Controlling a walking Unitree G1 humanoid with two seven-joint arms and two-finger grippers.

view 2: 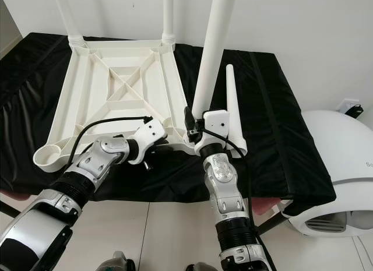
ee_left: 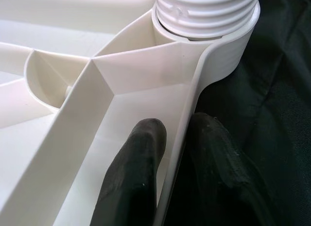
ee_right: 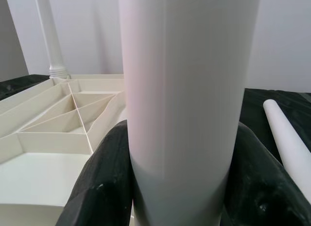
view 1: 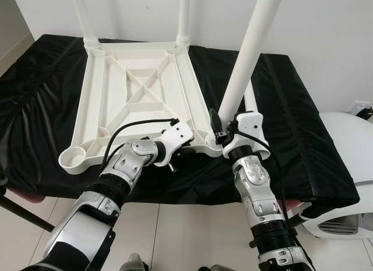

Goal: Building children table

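A white plastic table top (view 1: 99,90) lies upside down on a black cloth. Two white legs (view 1: 183,14) stand in its far corner sockets. My right gripper (view 1: 224,128) is shut on a third leg (view 1: 247,55), holding it upright and slightly tilted at the near right corner; its black fingers (ee_right: 104,177) wrap both sides of the leg. The leg's threaded end (ee_left: 204,12) sits in that corner socket. My left gripper (ee_left: 177,126) is shut on the table top's near rim, one finger inside and one outside. A fourth leg (view 2: 233,108) lies loose on the cloth to the right.
The near left corner socket (view 1: 73,159) has no leg in it. The black cloth (view 1: 291,119) covers a low surface against a white wall. A rounded white appliance (view 1: 349,166) stands on the floor at the right. Pale floor tiles lie below the front edge.
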